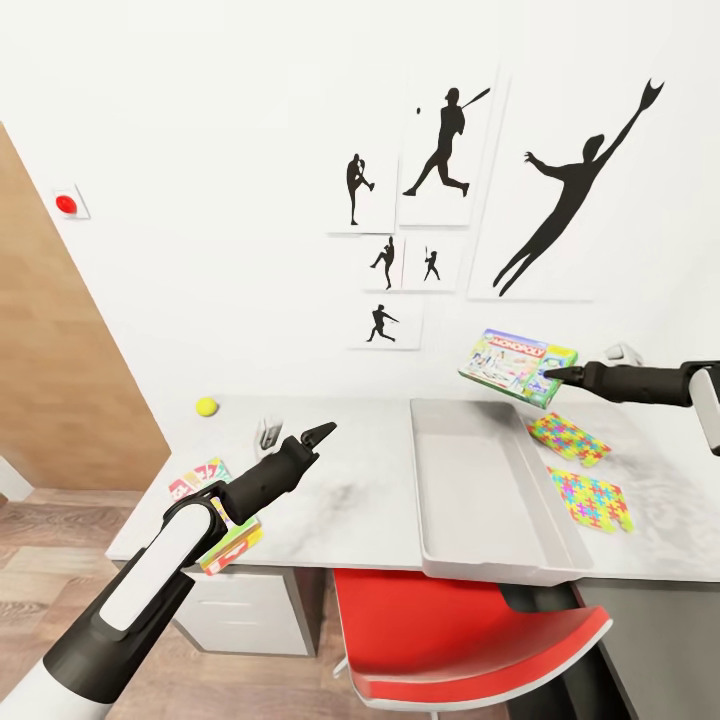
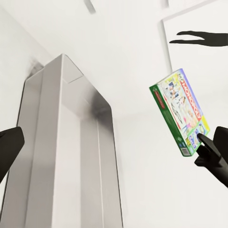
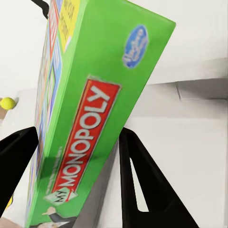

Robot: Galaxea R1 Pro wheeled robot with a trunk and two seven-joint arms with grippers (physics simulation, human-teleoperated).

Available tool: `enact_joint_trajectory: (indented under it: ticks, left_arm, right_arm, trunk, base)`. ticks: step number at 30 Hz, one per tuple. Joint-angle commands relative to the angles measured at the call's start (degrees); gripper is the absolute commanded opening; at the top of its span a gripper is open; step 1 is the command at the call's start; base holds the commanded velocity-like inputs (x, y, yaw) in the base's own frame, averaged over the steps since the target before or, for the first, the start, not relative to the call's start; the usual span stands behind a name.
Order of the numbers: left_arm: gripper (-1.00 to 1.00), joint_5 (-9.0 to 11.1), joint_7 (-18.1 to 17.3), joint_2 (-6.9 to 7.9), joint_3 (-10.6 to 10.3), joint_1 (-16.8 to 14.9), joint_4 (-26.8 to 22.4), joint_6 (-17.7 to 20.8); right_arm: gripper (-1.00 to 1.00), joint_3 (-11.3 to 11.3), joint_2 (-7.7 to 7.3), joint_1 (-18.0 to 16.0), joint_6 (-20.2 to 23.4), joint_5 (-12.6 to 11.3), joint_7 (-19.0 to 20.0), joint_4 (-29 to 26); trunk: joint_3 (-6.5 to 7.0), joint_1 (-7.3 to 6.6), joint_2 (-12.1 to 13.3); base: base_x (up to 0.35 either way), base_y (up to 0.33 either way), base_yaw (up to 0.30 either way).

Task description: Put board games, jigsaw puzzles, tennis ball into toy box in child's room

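My right gripper [image 1: 556, 376] is shut on the green-and-white Monopoly board game [image 1: 515, 365], which it holds tilted in the air above the far right corner of the grey toy box [image 1: 480, 500]. Up close, the box's green edge [image 3: 90, 118] sits between the two black fingers [image 3: 137, 175]. Two jigsaw puzzles [image 1: 568, 438] [image 1: 590, 498] lie on the table [image 1: 350, 500] right of the toy box. The tennis ball [image 1: 206, 406] rests at the far left. A Skip-Bo board game [image 1: 203, 473] lies at the left front corner, partly under my left arm. My left gripper [image 1: 322, 432] hovers open left of the toy box [image 2: 61, 142].
A red chair [image 1: 470, 640] is pushed under the table in front of the toy box. A small grey-white object [image 1: 268, 433] stands beside my left gripper. The wall with black silhouette posters [image 1: 440, 150] rises just behind the table. Wooden flooring and a door lie to the left.
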Motion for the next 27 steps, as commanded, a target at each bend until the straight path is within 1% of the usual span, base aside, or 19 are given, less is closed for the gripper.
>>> enact_joint_trajectory:
  ticks: [1, 20, 27]
  left_arm:
    - [1.00, 0.60, 0.46, 0.04, -0.06, -0.05, -0.09, 0.00]
    - [1.00, 0.57, 0.52, 0.07, -0.03, 0.05, -0.09, -0.05]
    - [1.00, 0.53, 0.53, 0.06, 0.01, 0.45, -0.09, -0.23]
  right_arm:
    - [-1.00, -0.05, 0.00, 0.10, 0.30, -0.09, 0.22, -0.19]
    - [-1.00, -0.01, -0.04, 1.54, 0.22, 0.03, 0.60, -0.96]
    - [-1.00, 0.06, 0.03, 1.74, 0.19, 0.03, 0.61, -0.99]
  trunk:
    - [-0.12, 0.04, -0.13]
    - [-0.12, 0.04, -0.13]
    - [-0.12, 0.04, -0.13]
  base:
    - [0.000, 0.000, 0.000]
    - [0.001, 0.000, 0.000]
    - [0.117, -0.092, 0.000]
